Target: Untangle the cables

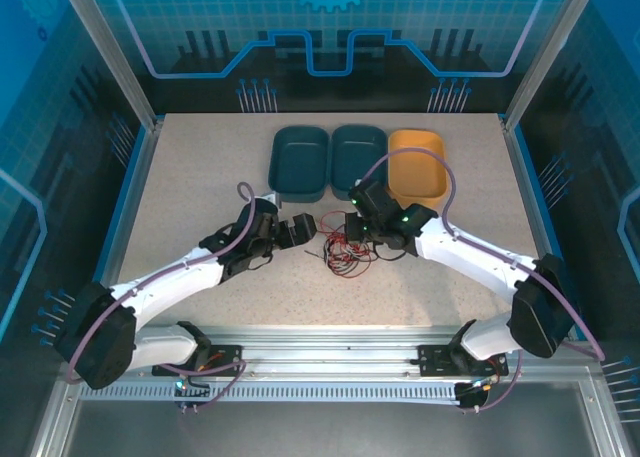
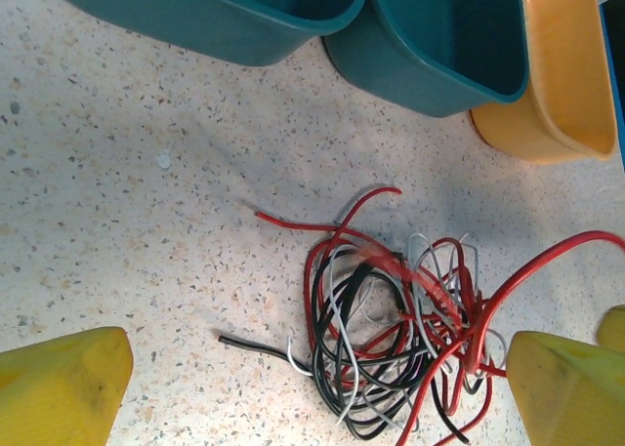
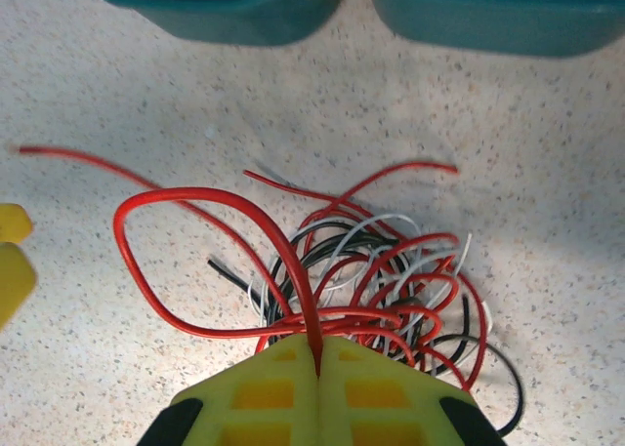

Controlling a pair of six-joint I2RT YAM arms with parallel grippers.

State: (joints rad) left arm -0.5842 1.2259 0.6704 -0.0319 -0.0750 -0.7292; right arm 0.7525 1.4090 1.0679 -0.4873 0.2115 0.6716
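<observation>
Closed yellow jaws of the right gripper [image 3: 318,346] pinch one strand of a thin red wire [image 3: 195,190], which loops up from the pads. Jaws of the left gripper [image 2: 317,383] stand wide apart, flanking the heap. Several cables lie tangled in loose coils on the speckled stone-look table [image 2: 117,222]: thin red, black and white ones [image 2: 296,356]. Beyond stand two teal plastic bins [image 1: 299,162] and one orange plastic bin [image 1: 417,167]. Crossings inside the knot are hard to follow; the right fingers hide its near edge.
</observation>
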